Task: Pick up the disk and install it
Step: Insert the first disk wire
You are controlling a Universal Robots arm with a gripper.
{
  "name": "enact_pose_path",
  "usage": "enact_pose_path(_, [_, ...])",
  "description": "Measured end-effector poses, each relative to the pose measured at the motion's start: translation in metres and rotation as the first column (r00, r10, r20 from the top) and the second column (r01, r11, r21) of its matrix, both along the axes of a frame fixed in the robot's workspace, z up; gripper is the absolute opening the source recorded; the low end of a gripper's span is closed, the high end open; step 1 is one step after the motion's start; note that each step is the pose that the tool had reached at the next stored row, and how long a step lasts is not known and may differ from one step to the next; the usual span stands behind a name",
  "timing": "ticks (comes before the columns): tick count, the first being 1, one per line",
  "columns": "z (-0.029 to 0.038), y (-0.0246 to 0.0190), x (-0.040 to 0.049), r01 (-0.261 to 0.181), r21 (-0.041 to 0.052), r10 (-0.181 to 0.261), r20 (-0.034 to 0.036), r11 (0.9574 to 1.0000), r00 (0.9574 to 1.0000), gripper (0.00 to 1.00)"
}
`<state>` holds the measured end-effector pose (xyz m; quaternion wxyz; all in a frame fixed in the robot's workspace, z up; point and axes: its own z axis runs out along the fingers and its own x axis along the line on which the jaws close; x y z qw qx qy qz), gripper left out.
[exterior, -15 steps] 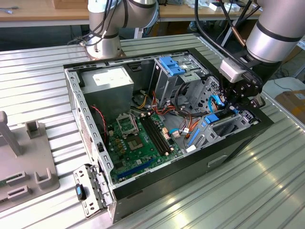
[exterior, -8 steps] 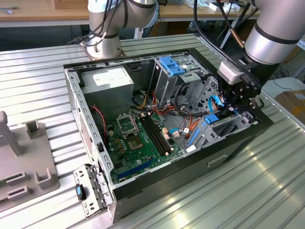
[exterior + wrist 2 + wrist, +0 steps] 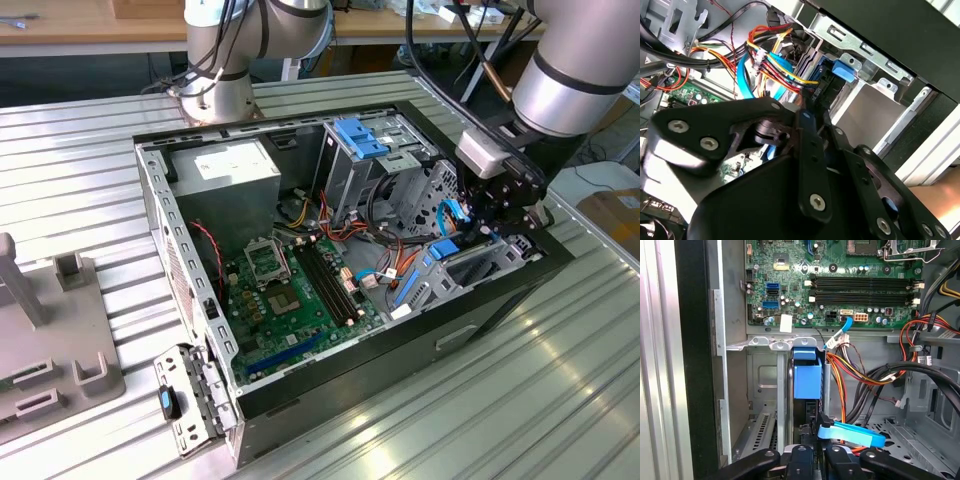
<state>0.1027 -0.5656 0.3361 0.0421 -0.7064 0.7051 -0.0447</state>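
The disk [image 3: 807,380] stands on edge in the drive bay [image 3: 762,342] at the case's front corner, its blue carrier frame facing me and the dark drive body below it. In the exterior view the disk [image 3: 443,250] sits low at the exterior view's right side of the open computer case [image 3: 480,300]. My gripper [image 3: 816,460] reaches down into that bay, its black fingers [image 3: 800,457] close on either side of the disk's near end. The second wrist view shows the gripper [image 3: 822,125] against the carrier's blue edge, with the disk's far blue tab [image 3: 842,70] beyond.
A bundle of orange, yellow and black cables [image 3: 860,375] and a flat blue cable [image 3: 852,435] crowd the bay's side. The green motherboard [image 3: 290,300] and power supply [image 3: 230,170] fill the case. A blue bracket [image 3: 365,135] tops the upper cage. A grey fixture [image 3: 60,350] stands outside.
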Motion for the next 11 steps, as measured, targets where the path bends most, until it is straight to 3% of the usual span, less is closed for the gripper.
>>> enact_pose_path(1, [0.0,0.0,0.0,0.0,0.0,0.0,0.0001,1.0,1.0,0.18])
enact_pose_path(2, [0.0001,0.0,0.0,0.0,-0.0004,0.0,0.0001,1.0,1.0,0.24])
enact_pose_path(5, [0.0016,0.0,0.0,0.0,-0.0007,0.0,0.0001,1.0,1.0,0.24])
enact_pose_path(11, [0.0216,0.0,0.0,0.0,-0.0007,0.0,0.0001,1.0,1.0,0.24])
